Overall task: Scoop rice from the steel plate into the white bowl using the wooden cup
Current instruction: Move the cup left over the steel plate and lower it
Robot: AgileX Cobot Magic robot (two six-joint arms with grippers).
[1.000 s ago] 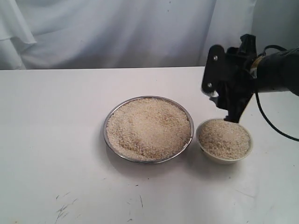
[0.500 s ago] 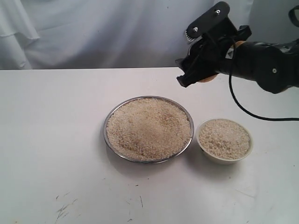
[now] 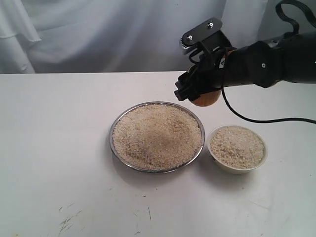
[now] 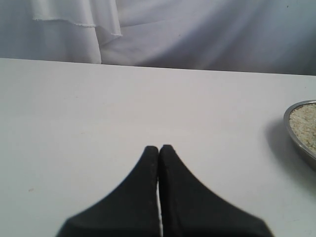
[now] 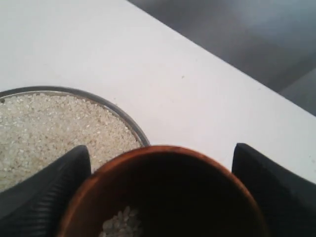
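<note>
Right claw [image 3: 196, 93] swung off white bowl [image 3: 240, 170], now held above far rim of steel plate [image 3: 110, 139]. Wooden cup [image 3: 207, 98] clamped in jaws, few grains left inside. Rice [image 3: 157, 134] just below claw. Pour judged done, cup release expected. Left claw [image 4: 159, 150] pressed together, empty.

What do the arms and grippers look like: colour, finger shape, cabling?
Both matte black. Left gripper: two smooth fingers tapering to rounded tips. Right gripper: ribbed pads. Right arm: bulky black housing, a loose black cable, a flat bracket with two silver screws. No markings legible.
</note>
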